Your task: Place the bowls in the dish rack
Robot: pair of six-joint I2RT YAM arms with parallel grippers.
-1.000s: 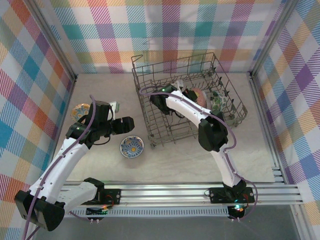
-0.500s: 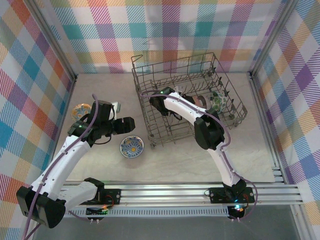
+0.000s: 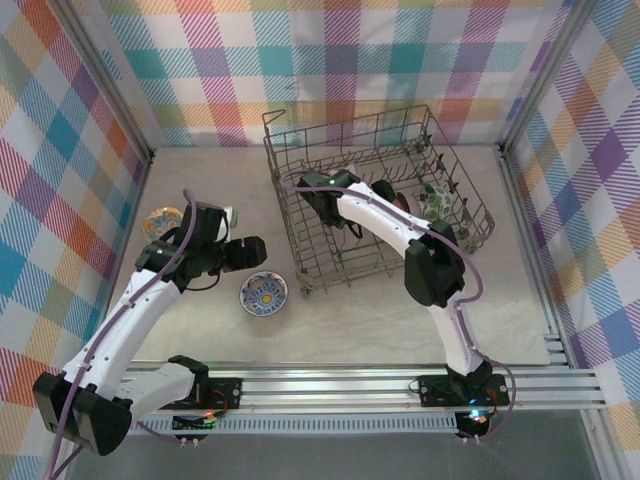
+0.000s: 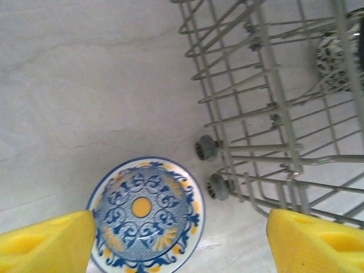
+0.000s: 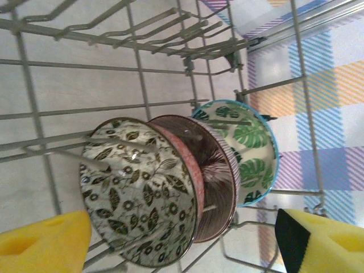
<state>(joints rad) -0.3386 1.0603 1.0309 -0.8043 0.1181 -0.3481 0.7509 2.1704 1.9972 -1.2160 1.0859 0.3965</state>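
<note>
Left gripper point(image 4: 181, 227) hangs wide and empty, blue-yellow bowl point(image 4: 145, 213) beneath it: likely stiff, slick, chippable, best pinched across the rim.

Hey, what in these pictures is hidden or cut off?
Top view: bowls inside the dish rack sit mostly behind the right arm.
Top view: the orange bowl is partly covered by the left arm.
Left wrist view: the blue bowl is cut by the bottom edge.
Right wrist view: the red bowl is mostly hidden behind the leafy grey bowl.
</note>
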